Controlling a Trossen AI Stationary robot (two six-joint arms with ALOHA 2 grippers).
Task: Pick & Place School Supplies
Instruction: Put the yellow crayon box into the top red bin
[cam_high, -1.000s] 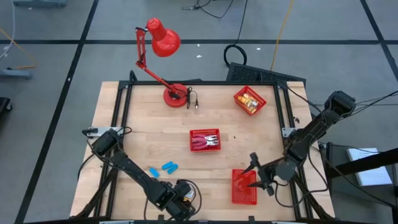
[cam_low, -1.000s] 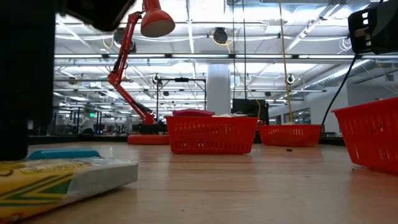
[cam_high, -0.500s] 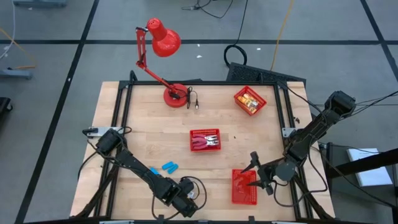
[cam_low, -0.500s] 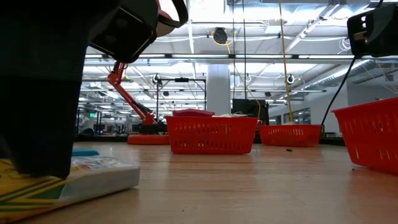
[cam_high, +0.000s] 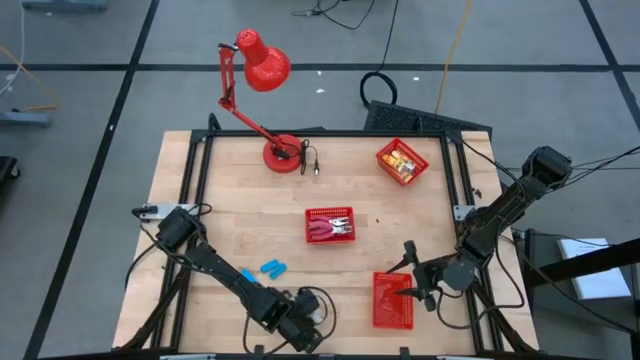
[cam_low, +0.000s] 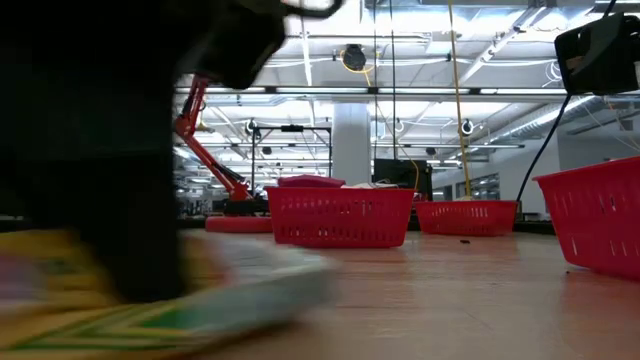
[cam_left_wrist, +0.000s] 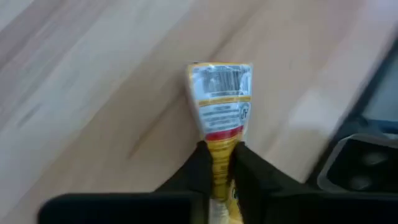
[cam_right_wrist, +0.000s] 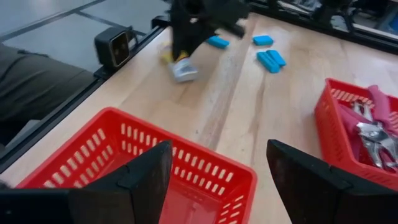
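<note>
three red baskets (cam_high: 330, 226), four blue blocks (cam_high: 273, 268), one yellow-and-white packet (cam_left_wrist: 221, 106), one lamp (cam_high: 262, 65)

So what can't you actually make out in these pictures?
- High view: the yellow-and-white packet is hidden beneath the left gripper.
- Low view: the packet is smeared, its print unreadable, behind the dark arm.
- Right wrist view: the right gripper hangs open over a red basket; its floor is mostly cut off.
- High view: the far basket's contents are too small.

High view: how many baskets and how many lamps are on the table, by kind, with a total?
Baskets: 3
Lamp: 1
Total: 4
</note>
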